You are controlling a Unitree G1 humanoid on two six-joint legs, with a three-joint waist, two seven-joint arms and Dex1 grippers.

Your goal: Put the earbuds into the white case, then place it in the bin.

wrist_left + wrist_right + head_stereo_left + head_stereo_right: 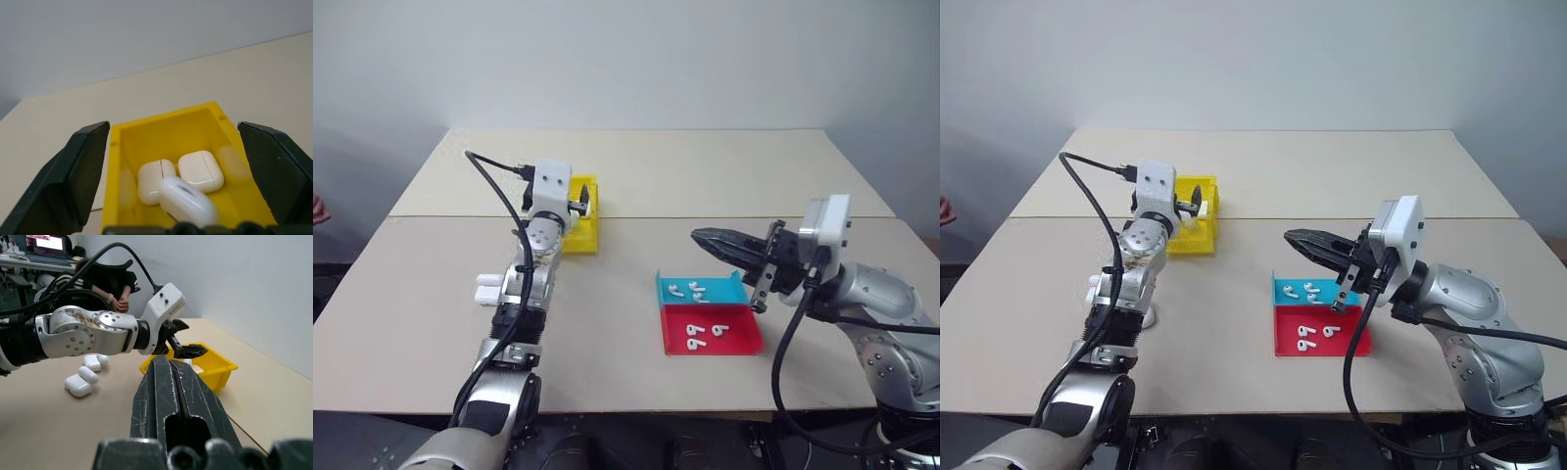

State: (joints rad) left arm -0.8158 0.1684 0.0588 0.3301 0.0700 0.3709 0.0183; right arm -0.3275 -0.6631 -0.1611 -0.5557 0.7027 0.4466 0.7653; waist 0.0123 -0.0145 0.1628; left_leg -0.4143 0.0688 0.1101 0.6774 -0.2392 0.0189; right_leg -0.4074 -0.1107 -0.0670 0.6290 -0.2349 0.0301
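Case (188, 201) blurred, bin (166, 132) edge-cropped

The nearest white case (188, 203) in the bin (168, 134) is blurred; the left arm partly hides the spare cases (487, 287).

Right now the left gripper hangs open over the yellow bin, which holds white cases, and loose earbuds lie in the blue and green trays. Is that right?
Not quite. The trays holding the earbuds are blue and red, not green, as the right eye view shows. The left gripper, the yellow bin and the white cases are as stated.
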